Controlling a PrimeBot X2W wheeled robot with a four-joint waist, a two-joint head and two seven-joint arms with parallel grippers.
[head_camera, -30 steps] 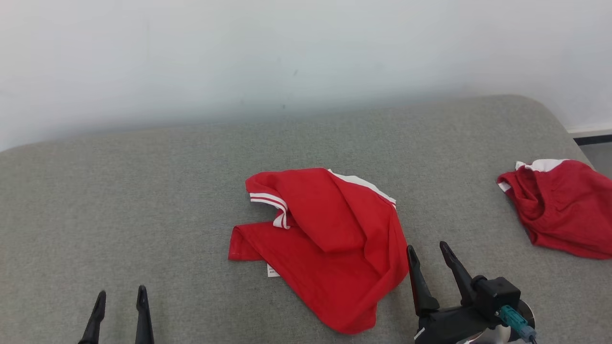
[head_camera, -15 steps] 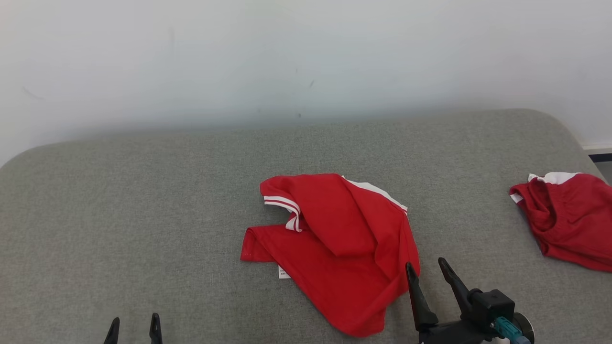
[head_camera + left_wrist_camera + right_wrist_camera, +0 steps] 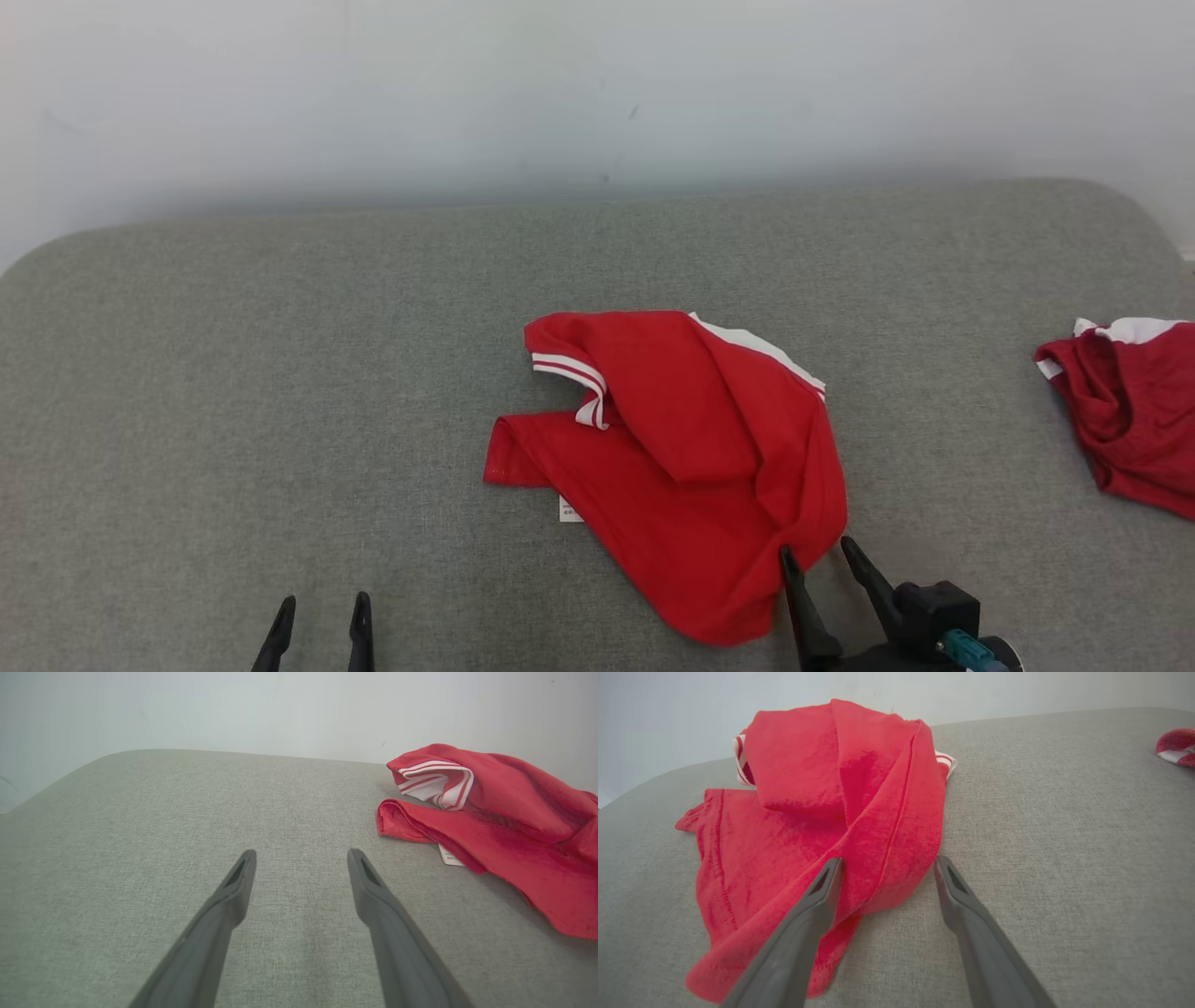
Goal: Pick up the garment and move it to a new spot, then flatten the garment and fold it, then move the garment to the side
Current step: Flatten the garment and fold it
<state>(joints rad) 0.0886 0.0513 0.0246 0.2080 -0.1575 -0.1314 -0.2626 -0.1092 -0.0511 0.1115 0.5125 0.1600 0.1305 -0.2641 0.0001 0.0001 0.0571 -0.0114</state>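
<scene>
The jersey (image 3: 691, 467) lies crumpled mid-surface (image 3: 280, 373). It looks soft, light and floppy, so it should drape and sag once lifted. Now the right hand (image 3: 817, 547), spread wide, straddles the jersey's near-right fold, a doubled edge that should give a good bite. The left hand (image 3: 325, 600), spread too, hangs well left of the jersey.

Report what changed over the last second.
The right gripper moved in toward the garment; its open fingers now straddle the near right fold. Nothing gripped. The camera shifted too. The garment lies as before; the left gripper stays open, clear of it.
</scene>
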